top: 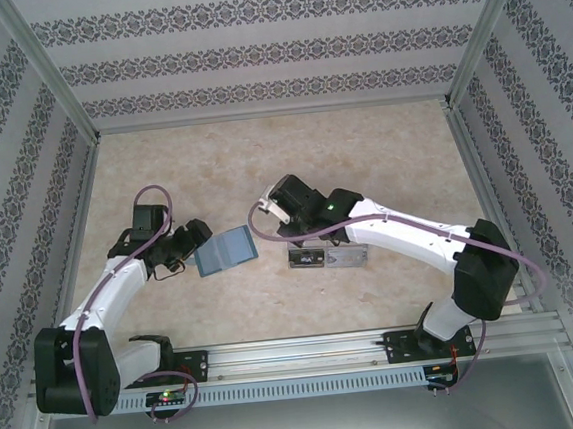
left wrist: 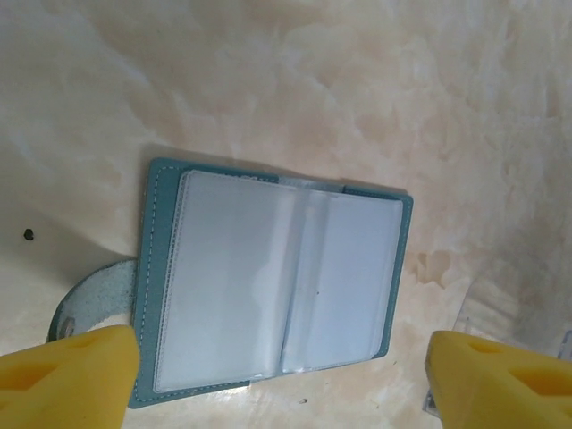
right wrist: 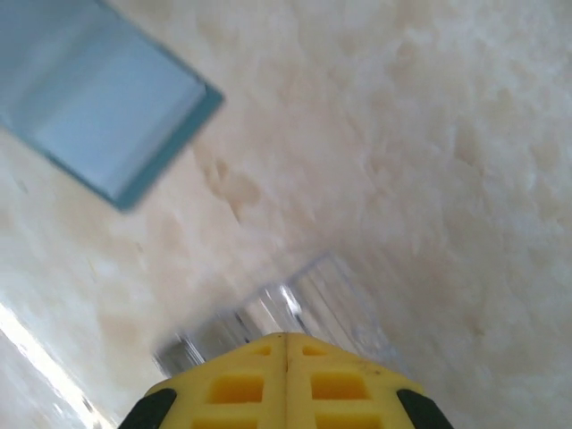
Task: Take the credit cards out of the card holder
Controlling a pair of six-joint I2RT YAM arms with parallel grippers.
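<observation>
The teal card holder [left wrist: 277,286] lies open and flat on the table, its clear inner sleeves [left wrist: 232,277] facing up. The sleeves look pale, and I cannot tell whether cards sit inside them. From above, the card holder [top: 224,250] is just right of my left gripper [top: 190,253]. My left gripper [left wrist: 281,380] is open, one yellow finger [left wrist: 80,371] over the holder's left corner and the other well off its right edge. My right gripper [right wrist: 286,344] is shut with nothing between its fingers, hovering over a clear box. The card holder's corner [right wrist: 98,107] shows at upper left in the right wrist view.
A clear plastic compartmented box [top: 327,258] lies right of the card holder, under my right arm; it is blurred in the right wrist view [right wrist: 304,308]. Patterned walls [top: 272,45] and metal posts enclose the marbled tabletop [top: 382,156], with bare room at the back.
</observation>
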